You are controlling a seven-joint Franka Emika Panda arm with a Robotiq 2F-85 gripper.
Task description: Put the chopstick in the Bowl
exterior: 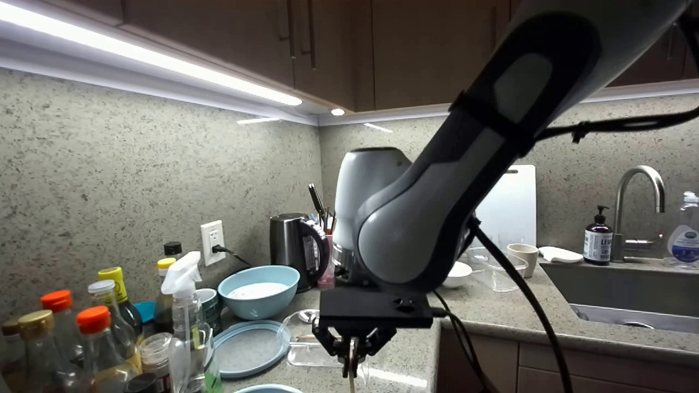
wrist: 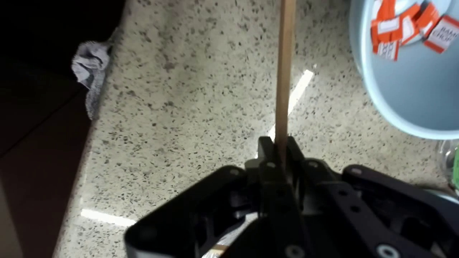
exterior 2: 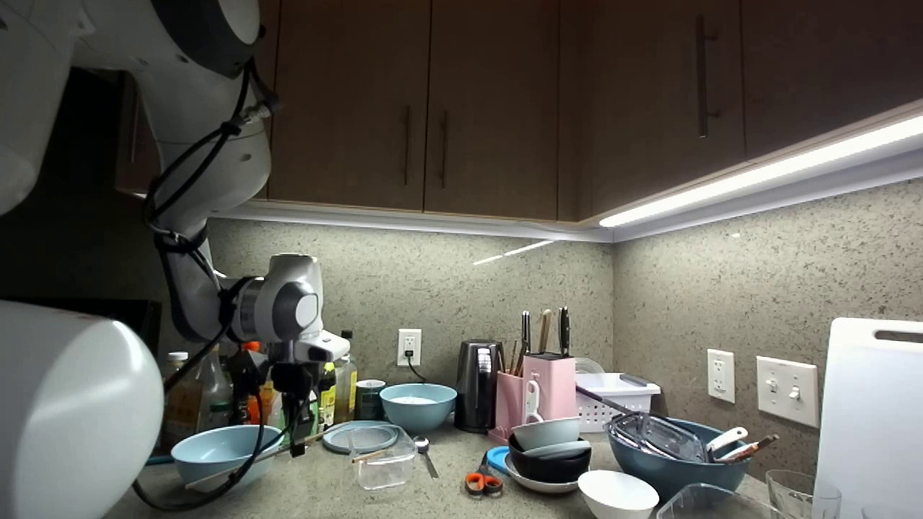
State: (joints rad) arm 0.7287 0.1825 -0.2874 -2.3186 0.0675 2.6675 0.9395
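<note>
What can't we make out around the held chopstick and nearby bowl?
The chopstick: one end cut off by wrist view's top edge; other hidden there by the pincer.
Light-blue bowl: partly cut off by wrist view's right edge.
Orange-and-white pieces inside: some print too blurred, wrist view.

The gripper (wrist: 279, 145) points downward, pinched nearly closed
</note>
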